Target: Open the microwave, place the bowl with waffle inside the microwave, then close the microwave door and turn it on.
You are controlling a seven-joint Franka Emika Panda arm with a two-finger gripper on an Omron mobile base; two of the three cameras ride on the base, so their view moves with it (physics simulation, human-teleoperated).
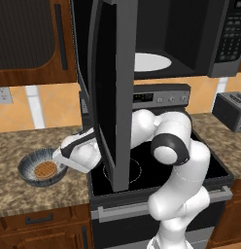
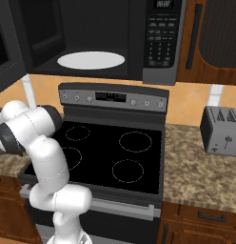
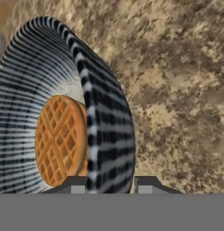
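gripper [image 3: 112, 182] sits at the bowl [image 3: 86, 113] rim, one fingertip [image 3: 71, 184] inside the wall and one fingertip [image 3: 152, 184] outside, so the jaws straddle the near rim. whether they have actually pinched down on it, cannot tell; a small gap seems to show on each side of the rim in the hand view.

bowl rests on the granite counter [image 1: 25, 194] left of the stove [image 1: 219, 170], toward the counter's front edge, near the stove-side end. waffle [image 3: 59, 140] lies flat in the middle of the bowl, just beyond the inner finger.

handling, as a judgement: bowl looks stiff and hard, ceramic-like, probably smooth and a bit slippery at the rim, light enough for a rim pinch but likely to tilt if held from one side. best hold is the rim wall where the gripper is now, seated deep. waffle is loose, light, and could slide if the bowl tips, so the bowl should be kept level.

in the left base view the arm reaches low and left past the open microwave door [image 1: 115, 92], hand at the bowl's [image 1: 42, 168] right rim, waffle [image 1: 45, 169] just left of it.

farther up, the microwave [image 2: 91, 38] is open above the stove, white turntable [image 2: 91, 60] bare, keypad [image 2: 160, 40] on its right. door hangs swung out over the stove's left side, between arm and cavity; the lift path looks tight.

toaster [image 2: 220, 131] on the right counter, well apart.
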